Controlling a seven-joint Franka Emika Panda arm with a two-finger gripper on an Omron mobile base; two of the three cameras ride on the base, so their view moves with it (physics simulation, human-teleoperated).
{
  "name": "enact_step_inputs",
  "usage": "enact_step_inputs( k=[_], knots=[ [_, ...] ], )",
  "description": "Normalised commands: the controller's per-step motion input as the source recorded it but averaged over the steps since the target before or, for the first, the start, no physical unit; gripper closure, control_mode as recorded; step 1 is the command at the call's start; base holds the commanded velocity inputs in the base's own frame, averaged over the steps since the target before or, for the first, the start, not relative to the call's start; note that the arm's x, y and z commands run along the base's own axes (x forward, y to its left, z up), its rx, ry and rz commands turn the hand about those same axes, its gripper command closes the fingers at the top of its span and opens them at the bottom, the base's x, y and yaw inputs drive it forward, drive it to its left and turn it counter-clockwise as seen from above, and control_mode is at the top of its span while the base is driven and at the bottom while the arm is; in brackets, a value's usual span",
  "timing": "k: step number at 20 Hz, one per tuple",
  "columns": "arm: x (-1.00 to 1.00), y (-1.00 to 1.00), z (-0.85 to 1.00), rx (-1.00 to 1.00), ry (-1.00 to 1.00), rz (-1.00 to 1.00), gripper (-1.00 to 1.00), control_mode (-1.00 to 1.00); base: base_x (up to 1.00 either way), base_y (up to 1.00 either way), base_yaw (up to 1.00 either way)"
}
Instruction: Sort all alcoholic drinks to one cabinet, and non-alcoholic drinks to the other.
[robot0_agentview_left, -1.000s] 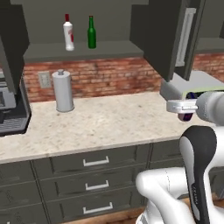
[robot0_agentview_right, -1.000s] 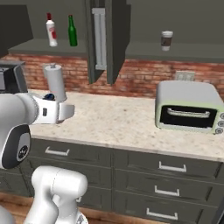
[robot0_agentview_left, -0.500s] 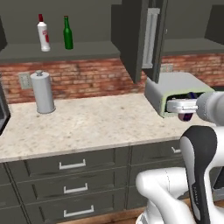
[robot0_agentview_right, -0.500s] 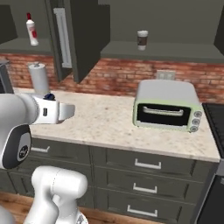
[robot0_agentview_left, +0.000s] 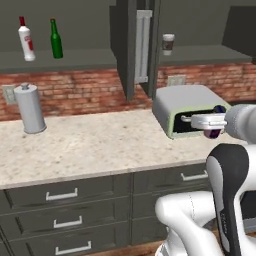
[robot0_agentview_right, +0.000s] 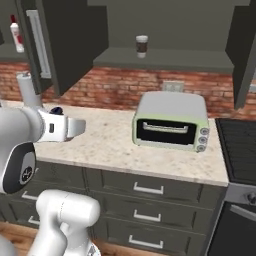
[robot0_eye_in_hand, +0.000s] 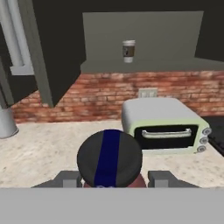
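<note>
Nearest: the gripper (robot0_eye_in_hand: 112, 183) is sitting partly closed around the tiny purple bottle (robot0_eye_in_hand: 110, 158), whose dark cap is facing the hand camera between the two finger tips (robot0_eye_in_hand: 70, 178). In the left base view the same bottle (robot0_agentview_left: 215, 131) is showing purple under the gripper (robot0_agentview_left: 212, 121) at about 3 o'clock; in the right base view its cap (robot0_agentview_right: 56, 110) is peeking above the wrist at 9 o'clock.

Next: the speckled counter (robot0_agentview_left: 95, 145) is lying beyond, with grey drawer fronts (robot0_agentview_right: 150, 190) below it.

On the counter: a pale-green toaster oven (robot0_agentview_right: 171, 121) is standing at about 1 o'clock from the gripper in the hand view; a tall grey metal canister (robot0_agentview_left: 30, 108) is standing at 9 o'clock in the left base view, well apart from the oven.

Behind: a red brick backsplash (robot0_agentview_right: 120, 90) is running along the wall.

Farthest, above: two dark grey wall cabinets are standing open. The right cabinet (robot0_agentview_right: 165, 59) is holding the coffee cup (robot0_agentview_right: 142, 44) on its shelf at 12 o'clock. The left cabinet (robot0_agentview_left: 60, 62) is holding the white bottle with red cap (robot0_agentview_left: 25, 41) and the dark-green bottle (robot0_agentview_left: 56, 41) side by side, near but apart. An open door with a pale bar handle (robot0_agentview_left: 143, 47) is hanging between the two cabinets.
</note>
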Motion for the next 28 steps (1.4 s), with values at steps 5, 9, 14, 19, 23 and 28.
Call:
enact_step_inputs(
  k=[5, 9, 14, 19, 23, 28],
  knots=[
    [0.00, 0.00, 0.00, 0.00, 0.00, 0.00, 1.00, 1.00, 0.49, -0.33, 0.00],
    [0.00, 0.00, 0.00, 0.00, 0.00, 0.00, 1.00, 1.00, 0.56, -0.28, 0.00],
    [0.00, 0.00, 0.00, 0.00, 0.00, 0.00, 1.00, 1.00, 0.48, -0.25, 0.00],
    [0.00, 0.00, 0.00, 0.00, 0.00, 0.00, 1.00, 1.00, 0.41, -0.30, 0.00],
    [0.00, 0.00, 0.00, 0.00, 0.00, 0.00, 1.00, 1.00, 0.33, -0.35, 0.00],
    [0.00, 0.00, 0.00, 0.00, 0.00, 0.00, 1.00, 1.00, 0.27, -0.38, 0.00]
  ],
)
